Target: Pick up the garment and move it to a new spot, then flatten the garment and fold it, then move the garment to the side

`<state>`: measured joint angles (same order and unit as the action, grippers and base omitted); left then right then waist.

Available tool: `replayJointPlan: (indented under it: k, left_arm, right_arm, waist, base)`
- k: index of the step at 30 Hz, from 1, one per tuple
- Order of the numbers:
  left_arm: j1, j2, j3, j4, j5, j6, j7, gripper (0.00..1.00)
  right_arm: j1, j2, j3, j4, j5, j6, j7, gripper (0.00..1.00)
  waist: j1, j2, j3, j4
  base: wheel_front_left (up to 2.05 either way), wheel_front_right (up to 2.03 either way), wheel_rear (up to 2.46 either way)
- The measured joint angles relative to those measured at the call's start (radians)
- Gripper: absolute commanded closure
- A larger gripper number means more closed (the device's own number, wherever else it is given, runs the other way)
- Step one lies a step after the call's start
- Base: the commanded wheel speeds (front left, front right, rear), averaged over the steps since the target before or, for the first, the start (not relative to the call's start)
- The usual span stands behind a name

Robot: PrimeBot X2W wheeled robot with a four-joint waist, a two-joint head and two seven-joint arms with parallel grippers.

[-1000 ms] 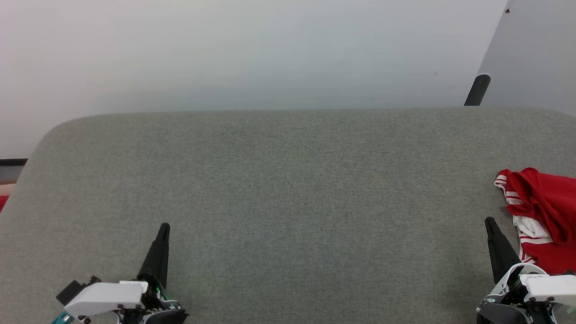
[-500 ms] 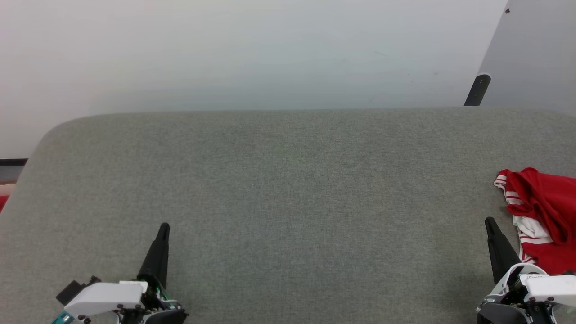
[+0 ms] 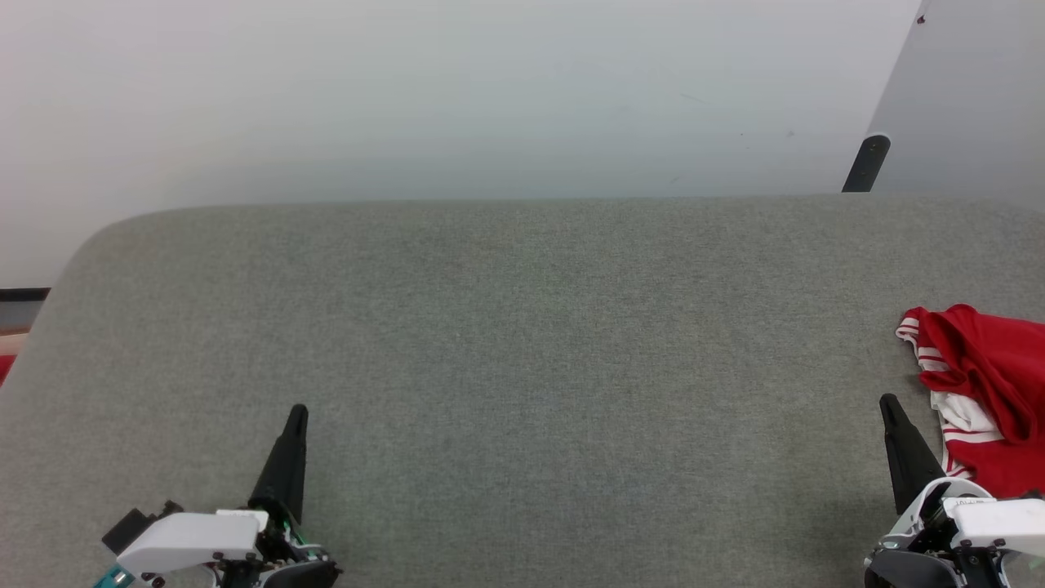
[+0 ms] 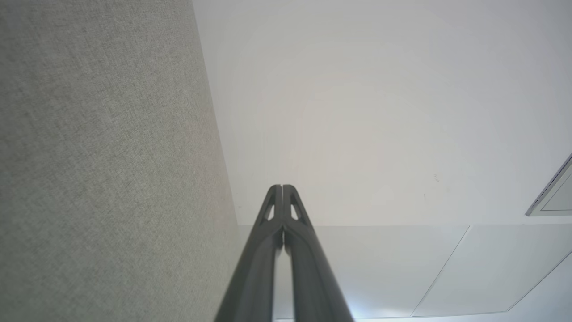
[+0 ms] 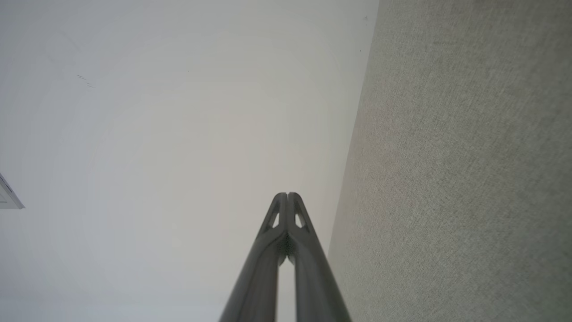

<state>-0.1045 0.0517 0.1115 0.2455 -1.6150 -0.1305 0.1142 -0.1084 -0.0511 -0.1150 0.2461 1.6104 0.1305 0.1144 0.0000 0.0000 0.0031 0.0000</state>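
Note:
The garment, red with white striped trim, lies crumpled at the far right edge of the grey fabric surface, partly cut off by the picture's edge. My right gripper stands at the lower right just left of the garment, apart from it, fingers pressed together and holding nothing. At the lower left my left gripper is shut and empty, far from the garment. In the wrist views both the left gripper and the right gripper show tips touching, with the grey surface alongside.
A pale wall rises behind the grey surface. A dark post stands at the back right beside a grey panel. A strip of red shows beyond the surface's left edge. The wide middle of the surface lies bare.

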Motion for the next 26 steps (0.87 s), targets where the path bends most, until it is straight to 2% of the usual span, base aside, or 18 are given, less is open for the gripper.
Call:
replayJointPlan:
  k: [26]
  left_arm:
    - [0.000, -0.001, 0.001, 0.000, 0.000, 0.000, 0.000, 1.00]
  right_arm:
    - [0.000, 0.000, 0.000, 0.000, 0.000, 0.000, 0.000, 1.00]
  waist:
    - [0.0000, 0.0000, 0.000, 0.000]
  base:
    - [0.00, 0.00, 0.00]
